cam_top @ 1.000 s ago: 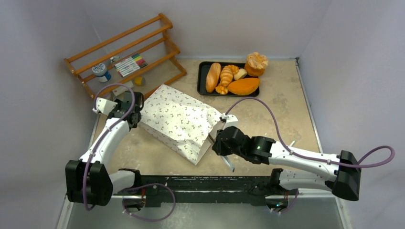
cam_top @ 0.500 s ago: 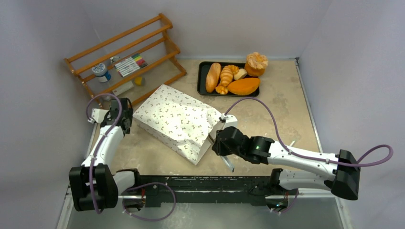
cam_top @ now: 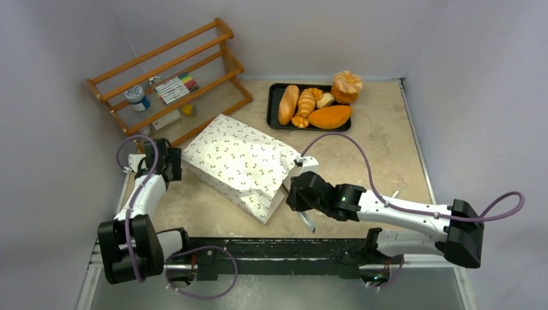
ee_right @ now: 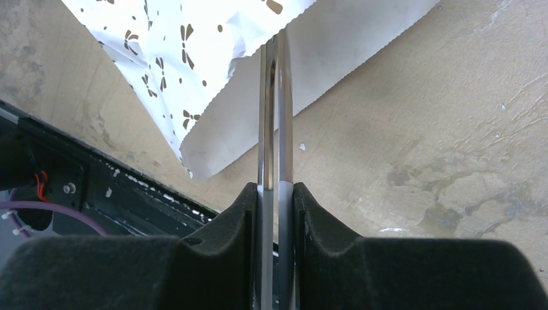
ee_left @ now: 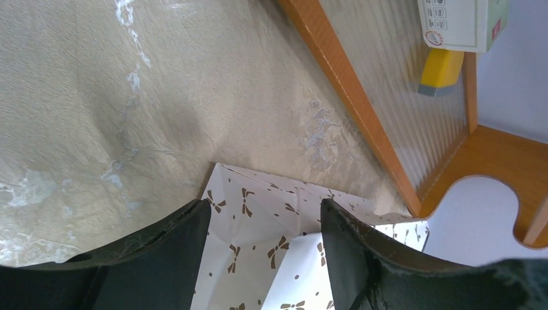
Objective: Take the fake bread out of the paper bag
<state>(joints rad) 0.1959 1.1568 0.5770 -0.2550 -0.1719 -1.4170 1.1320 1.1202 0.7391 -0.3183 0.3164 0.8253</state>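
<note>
At the far left a wooden rack (cam_top: 169,48) is leaning by the wall. My left pincer (ee_left: 263,213) is hovering with its fingers spread apart over the closed corner of the paper bag (cam_top: 239,161), gripping nothing. The bag is lying flat on the table in the middle, its mouth facing my right arm. My right pincer (ee_right: 276,190) is clamping thin metal tongs (ee_right: 274,116), their tips reaching the bag's mouth edge. Beyond, fake bread (cam_top: 289,104) is sitting in a black tray (cam_top: 272,110), apart from the bag.

The left pincer (ee_left: 265,219) gapes open, arm bent; the right pincer (ee_right: 272,194), arm also bent, clamps a thin metal tool (ee_right: 274,97).
</note>
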